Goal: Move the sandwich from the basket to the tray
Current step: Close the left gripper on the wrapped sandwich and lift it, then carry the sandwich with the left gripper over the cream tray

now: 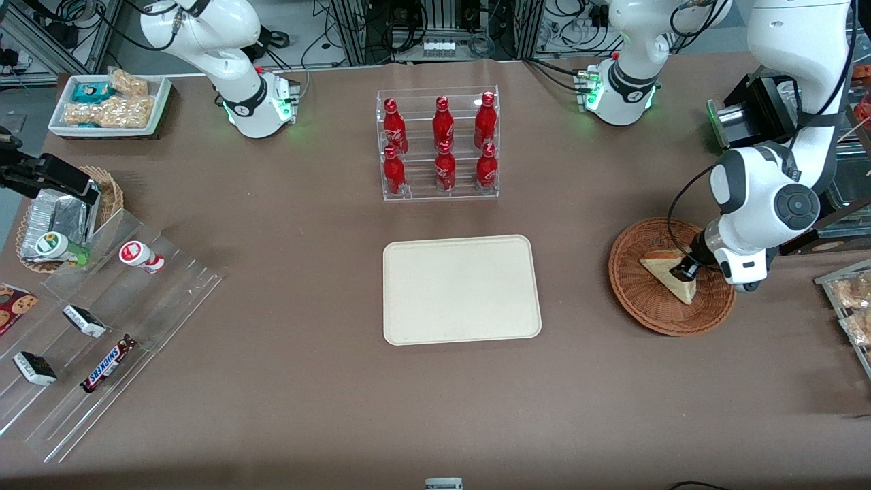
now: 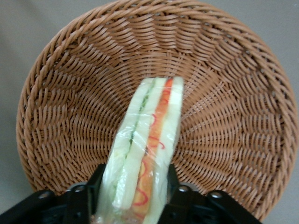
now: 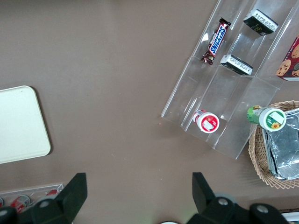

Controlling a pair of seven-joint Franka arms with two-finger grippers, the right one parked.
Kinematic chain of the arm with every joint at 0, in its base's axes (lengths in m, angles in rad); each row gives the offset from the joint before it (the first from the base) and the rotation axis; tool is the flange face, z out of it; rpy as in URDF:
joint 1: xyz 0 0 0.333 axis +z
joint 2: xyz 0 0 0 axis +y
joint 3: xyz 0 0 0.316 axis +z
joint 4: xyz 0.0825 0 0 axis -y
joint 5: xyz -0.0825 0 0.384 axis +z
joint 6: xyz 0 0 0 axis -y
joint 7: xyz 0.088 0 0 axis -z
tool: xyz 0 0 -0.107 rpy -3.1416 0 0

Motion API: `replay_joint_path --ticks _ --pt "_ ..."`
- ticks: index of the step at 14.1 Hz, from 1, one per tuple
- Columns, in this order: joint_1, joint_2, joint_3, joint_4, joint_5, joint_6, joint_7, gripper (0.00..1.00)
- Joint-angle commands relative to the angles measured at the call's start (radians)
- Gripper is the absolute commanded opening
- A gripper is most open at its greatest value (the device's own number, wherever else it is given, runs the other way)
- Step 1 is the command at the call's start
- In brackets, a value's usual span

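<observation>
The sandwich (image 1: 670, 273), a plastic-wrapped pale wedge, lies in the round reddish-brown wicker basket (image 1: 639, 299) toward the working arm's end of the table. My left gripper (image 1: 685, 269) is down in the basket, shut on the sandwich. In the left wrist view the sandwich (image 2: 147, 149) shows its red, orange and green filling on the cut edge, with a black finger (image 2: 96, 189) pressed against each bread face, above the basket's weave (image 2: 224, 93). The cream-beige tray (image 1: 461, 289) lies bare at the table's middle, beside the basket; its corner shows in the right wrist view (image 3: 21, 123).
A clear rack of red bottles (image 1: 439, 144) stands farther from the front camera than the tray. A clear stepped stand with snacks (image 1: 102, 327), a small wicker basket with foil packs (image 1: 58, 214) and a white bin of snack packs (image 1: 109, 102) lie toward the parked arm's end.
</observation>
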Motion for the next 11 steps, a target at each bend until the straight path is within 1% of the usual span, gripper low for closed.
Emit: replay_joint_path --ticks 1,3,5,6,9,11 --pt "-0.010 -0.006 -0.006 0.062 -0.008 -0.057 -0.039 0.07" --pt "-0.029 -0.003 -0.020 0.191 -0.008 -0.225 -0.030 0.07" --pt "-0.068 0.040 -0.047 0.332 -0.011 -0.360 -0.031 0.07" --pt "-0.096 0.066 -0.064 0.401 -0.025 -0.412 -0.034 0.07" --pt "-0.194 0.138 -0.106 0.527 -0.045 -0.457 -0.040 0.07" --pt "-0.292 0.195 -0.118 0.579 -0.044 -0.450 -0.031 0.06"
